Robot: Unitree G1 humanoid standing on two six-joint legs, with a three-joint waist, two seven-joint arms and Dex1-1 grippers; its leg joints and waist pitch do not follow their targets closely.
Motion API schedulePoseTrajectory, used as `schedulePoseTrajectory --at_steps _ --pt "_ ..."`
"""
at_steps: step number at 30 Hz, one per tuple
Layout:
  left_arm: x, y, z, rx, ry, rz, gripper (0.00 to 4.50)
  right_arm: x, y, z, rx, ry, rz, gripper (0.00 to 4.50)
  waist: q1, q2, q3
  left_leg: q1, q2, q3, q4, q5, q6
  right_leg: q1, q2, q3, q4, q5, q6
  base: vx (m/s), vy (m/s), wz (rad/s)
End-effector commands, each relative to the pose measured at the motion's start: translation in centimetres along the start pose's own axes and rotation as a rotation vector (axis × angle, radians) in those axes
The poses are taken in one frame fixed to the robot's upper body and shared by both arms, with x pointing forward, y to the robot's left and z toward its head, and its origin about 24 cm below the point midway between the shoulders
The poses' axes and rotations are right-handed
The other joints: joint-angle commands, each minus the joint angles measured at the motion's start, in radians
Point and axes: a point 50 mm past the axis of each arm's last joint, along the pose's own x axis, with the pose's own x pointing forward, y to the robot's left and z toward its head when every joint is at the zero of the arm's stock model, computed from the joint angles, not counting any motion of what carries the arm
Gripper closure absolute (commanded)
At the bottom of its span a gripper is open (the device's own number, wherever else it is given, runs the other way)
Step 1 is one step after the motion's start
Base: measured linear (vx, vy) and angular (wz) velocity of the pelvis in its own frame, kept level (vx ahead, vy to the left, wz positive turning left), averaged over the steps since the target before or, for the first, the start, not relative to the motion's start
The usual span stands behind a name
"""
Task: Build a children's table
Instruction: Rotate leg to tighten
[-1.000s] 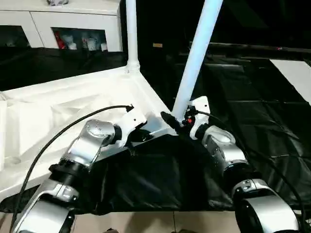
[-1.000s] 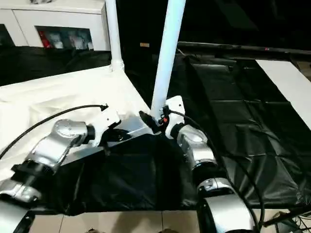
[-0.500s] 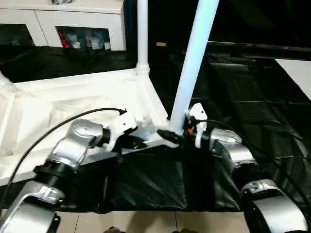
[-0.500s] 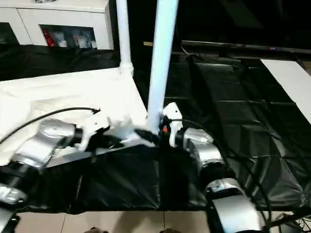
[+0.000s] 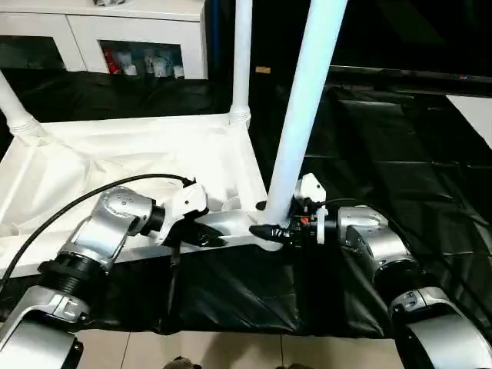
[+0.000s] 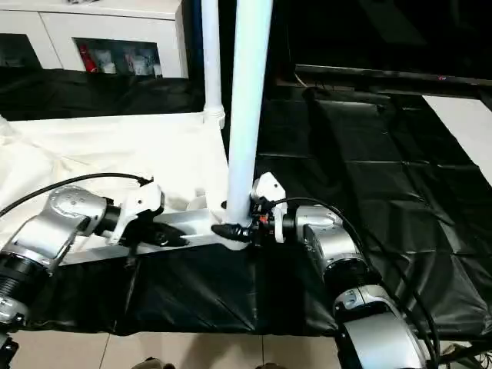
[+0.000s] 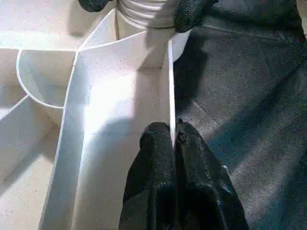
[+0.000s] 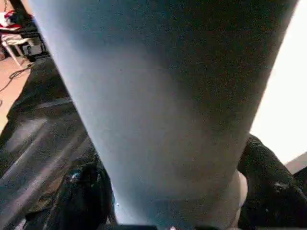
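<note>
The children's table top [image 5: 115, 161] lies upside down on the black-covered work table, white, with ribs showing. One leg [image 5: 307, 108] rises from the near right corner socket, a second leg [image 5: 242, 61] from the far right corner, a third leg [image 5: 15, 108] at the far left. My left gripper [image 7: 172, 132] is shut on the top's thin near rim [image 7: 170, 86], a little left of that corner [image 5: 204, 231]. My right gripper [image 5: 269, 229] sits at the near leg's base, its fingers [image 8: 81, 196] on both sides against the tube [image 8: 163, 96].
The black cover [image 5: 400, 154] spreads to the right and behind. A white cabinet [image 5: 115, 31] with glass doors stands at the back left. A white panel [image 5: 477, 108] lies at the far right. Tiled floor [image 5: 231, 354] shows below the table's near edge. Black cables trail from both wrists.
The table top has shifted, and its legs moved with it. My right gripper's fingers have closed in on the near leg's base and that wrist now lies level. The left grip is unchanged.
</note>
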Motion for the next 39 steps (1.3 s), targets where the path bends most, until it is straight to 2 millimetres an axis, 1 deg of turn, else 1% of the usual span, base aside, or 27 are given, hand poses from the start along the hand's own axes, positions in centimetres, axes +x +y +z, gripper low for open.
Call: schedulePoseTrajectory --at_steps 1,3,4,5,6,7,9,10,11,12,13,14,15,17,20,21,24,25,26,27,29,32,33,35,36,37,39 --pt "0.8 -0.3 0.9 0.041 -0.011 -0.079 4.50 0.5 0.4 -0.4 0.009 0.034 0.029 1.73 0.002 0.013 -0.067 0.020 0.046 -0.012 -0.071 -0.148 0.030 0.043 -0.074 0.031 -0.053 -0.076 -0.299 0.000 0.000 0.00" --pt "1.4 0.3 0.8 0.008 -0.020 0.016 4.50 0.8 0.4 -0.9 0.046 -0.003 -0.051 1.73 0.004 0.013 -0.067 0.021 0.046 -0.011 -0.071 -0.149 0.027 0.041 -0.074 0.033 -0.055 -0.081 -0.295 0.000 0.000 0.00" --pt "1.7 0.5 0.9 -0.003 -0.028 0.049 4.50 1.0 0.3 -1.0 0.053 -0.016 -0.092 1.73 0.004 0.012 -0.065 0.022 0.046 -0.012 -0.073 -0.161 0.021 0.040 -0.076 0.034 -0.058 -0.102 -0.291 0.000 0.000 0.00" --pt "1.7 0.5 0.9 -0.003 -0.028 0.049 4.50 1.0 0.3 -1.0 0.053 -0.016 -0.092 1.73 0.005 0.012 -0.065 0.023 0.045 -0.012 -0.073 -0.170 0.017 0.039 -0.075 0.034 -0.060 -0.119 -0.287 0.000 0.000 0.00" --pt "2.1 0.9 0.9 -0.019 -0.033 0.102 4.50 1.2 0.0 -1.1 0.075 -0.044 -0.183 1.73 0.003 0.015 -0.064 0.023 0.045 -0.015 -0.076 -0.179 0.006 0.039 -0.077 0.035 -0.062 -0.144 -0.279 0.000 0.000 0.00" --pt "2.5 1.1 1.0 -0.026 -0.036 0.150 4.50 1.4 -0.3 -1.2 0.097 -0.068 -0.262 1.73 0.000 0.012 -0.062 0.025 0.043 -0.014 -0.076 -0.200 -0.006 0.035 -0.077 0.037 -0.068 -0.177 -0.270 0.000 0.000 0.00" --pt "3.4 1.5 1.3 -0.042 -0.046 0.220 4.50 1.9 -0.7 -1.6 0.136 -0.100 -0.390 1.73 0.001 0.015 -0.062 0.028 0.042 -0.019 -0.079 -0.223 -0.023 0.035 -0.079 0.038 -0.072 -0.228 -0.253 0.000 0.000 0.00" --pt "4.5 1.7 1.9 -0.054 -0.069 0.282 4.50 2.4 -0.8 -2.0 0.175 -0.115 -0.500 1.73 -0.003 0.015 -0.061 0.027 0.043 -0.018 -0.080 -0.226 -0.033 0.032 -0.078 0.038 -0.074 -0.237 -0.244 0.000 0.000 0.00" --pt "4.5 1.7 1.9 -0.054 -0.069 0.282 4.50 2.4 -0.8 -2.0 0.175 -0.115 -0.500 1.73 -0.003 0.015 -0.061 0.027 0.043 -0.018 -0.080 -0.226 -0.033 0.032 -0.078 0.038 -0.074 -0.237 -0.244 0.000 0.000 0.00" --pt "5.1 1.8 2.3 -0.061 -0.081 0.309 4.50 2.7 -0.9 -2.2 0.192 -0.119 -0.550 1.74 -0.003 0.013 -0.063 0.029 0.042 -0.017 -0.079 -0.234 -0.033 0.032 -0.077 0.038 -0.076 -0.241 -0.239 0.000 0.000 0.00" --pt "6.3 1.8 3.1 -0.078 -0.109 0.334 4.50 3.6 -1.0 -2.1 0.224 -0.123 -0.634 1.74 -0.006 0.020 -0.063 0.026 0.041 -0.018 -0.080 -0.231 -0.036 0.032 -0.076 0.038 -0.076 -0.233 -0.240 0.000 0.000 0.00" --pt "6.7 1.8 3.3 -0.082 -0.113 0.338 4.50 3.9 -1.1 -2.0 0.235 -0.125 -0.660 1.74 -0.007 0.018 -0.063 0.025 0.040 -0.019 -0.081 -0.232 -0.035 0.034 -0.076 0.037 -0.077 -0.231 -0.238 0.000 0.000 0.00" --pt "7.0 1.7 3.5 -0.084 -0.115 0.343 4.50 4.2 -1.2 -1.9 0.249 -0.128 -0.684 1.74 -0.010 0.016 -0.063 0.023 0.038 -0.019 -0.080 -0.232 -0.031 0.035 -0.074 0.037 -0.076 -0.229 -0.235 0.000 0.000 0.00" --pt "8.1 1.9 4.1 -0.074 -0.109 0.379 4.50 5.2 -1.2 -1.5 0.268 -0.121 -0.741 1.74 -0.012 0.018 -0.064 0.023 0.036 -0.019 -0.078 -0.240 -0.019 0.034 -0.075 0.038 -0.081 -0.247 -0.223 0.000 0.000 0.00" --pt "8.4 2.0 4.2 -0.070 -0.103 0.391 4.50 5.6 -1.1 -1.4 0.269 -0.115 -0.745 1.74 -0.011 0.019 -0.067 0.019 0.035 -0.019 -0.078 -0.222 -0.009 0.037 -0.074 0.036 -0.079 -0.231 -0.216 0.000 0.000 0.00" --pt "8.4 2.1 4.3 -0.063 -0.098 0.400 4.50 5.9 -1.0 -1.4 0.268 -0.116 -0.749 1.74 -0.011 0.023 -0.067 0.018 0.035 -0.020 -0.077 -0.217 -0.005 0.037 -0.074 0.036 -0.077 -0.215 -0.219 0.000 0.000 0.00" --pt "8.4 2.2 4.3 -0.052 -0.085 0.400 4.50 6.3 -0.9 -1.3 0.265 -0.124 -0.755 1.74 -0.012 0.024 -0.067 0.018 0.035 -0.019 -0.078 -0.223 0.000 0.036 -0.073 0.035 -0.079 -0.204 -0.224 0.000 0.000 0.00" --pt "8.4 2.2 4.3 -0.051 -0.084 0.398 4.50 6.3 -0.9 -1.2 0.265 -0.129 -0.754 1.39 -0.012 0.026 -0.066 0.019 0.037 -0.020 -0.079 -0.236 -0.001 0.036 -0.074 0.035 -0.079 -0.216 -0.224 0.000 0.000 0.00" --pt "8.4 2.3 4.3 -0.051 -0.084 0.401 4.50 6.3 -0.9 -1.2 0.261 -0.129 -0.760 1.18 -0.013 0.026 -0.066 0.019 0.037 -0.020 -0.080 -0.241 -0.001 0.035 -0.073 0.034 -0.080 -0.221 -0.223 0.000 0.000 0.00" --pt "8.3 2.3 4.3 -0.051 -0.085 0.403 4.50 6.2 -0.9 -1.2 0.258 -0.129 -0.766 1.18 -0.013 0.026 -0.066 0.020 0.037 -0.020 -0.080 -0.251 -0.003 0.034 -0.074 0.035 -0.081 -0.232 -0.223 0.000 0.000 0.00" --pt "8.2 2.3 4.3 -0.045 -0.091 0.403 4.50 6.1 -1.2 -1.1 0.251 -0.137 -0.779 0.95 -0.015 0.027 -0.066 0.018 0.038 -0.021 -0.082 -0.259 -0.005 0.035 -0.075 0.035 -0.082 -0.242 -0.221 0.000 0.000 0.00" --pt "8.2 2.3 4.3 -0.026 -0.104 0.393 4.50 5.7 -1.4 -0.9 0.235 -0.146 -0.775 0.66 -0.015 0.025 -0.064 0.019 0.038 -0.022 -0.083 -0.271 -0.004 0.033 -0.075 0.035 -0.085 -0.264 -0.217 0.000 0.000 0.00" --pt "8.0 2.2 4.1 -0.016 -0.107 0.380 4.50 5.5 -1.5 -0.7 0.220 -0.155 -0.759 0.58 -0.017 0.023 -0.065 0.019 0.039 -0.021 -0.083 -0.273 -0.004 0.033 -0.075 0.035 -0.085 -0.267 -0.215 0.000 0.000 0.00" --pt "7.6 2.0 3.8 -0.009 -0.111 0.353 4.50 5.0 -1.6 -0.4 0.177 -0.165 -0.725 0.54 -0.017 0.020 -0.066 0.014 0.039 -0.022 -0.083 -0.261 0.004 0.036 -0.076 0.035 -0.082 -0.254 -0.215 0.000 0.000 0.00" --pt "7.3 2.0 3.6 -0.004 -0.108 0.351 4.50 4.8 -1.7 -0.4 0.172 -0.169 -0.705 0.54 -0.018 0.013 -0.067 0.013 0.039 -0.020 -0.081 -0.245 0.012 0.037 -0.076 0.035 -0.081 -0.240 -0.217 0.000 0.000 0.00" --pt "7.0 1.9 3.5 -0.003 -0.114 0.338 4.50 4.5 -1.7 -0.3 0.150 -0.162 -0.682 0.27 -0.018 0.012 -0.067 0.012 0.039 -0.019 -0.079 -0.230 0.021 0.038 -0.077 0.036 -0.079 -0.228 -0.222 0.000 0.000 0.00" --pt "6.8 1.9 3.3 -0.007 -0.119 0.327 4.50 4.3 -1.8 -0.3 0.127 -0.153 -0.659 0.18 -0.017 0.015 -0.069 0.010 0.039 -0.019 -0.077 -0.208 0.030 0.039 -0.078 0.036 -0.076 -0.204 -0.230 0.000 0.000 0.00"
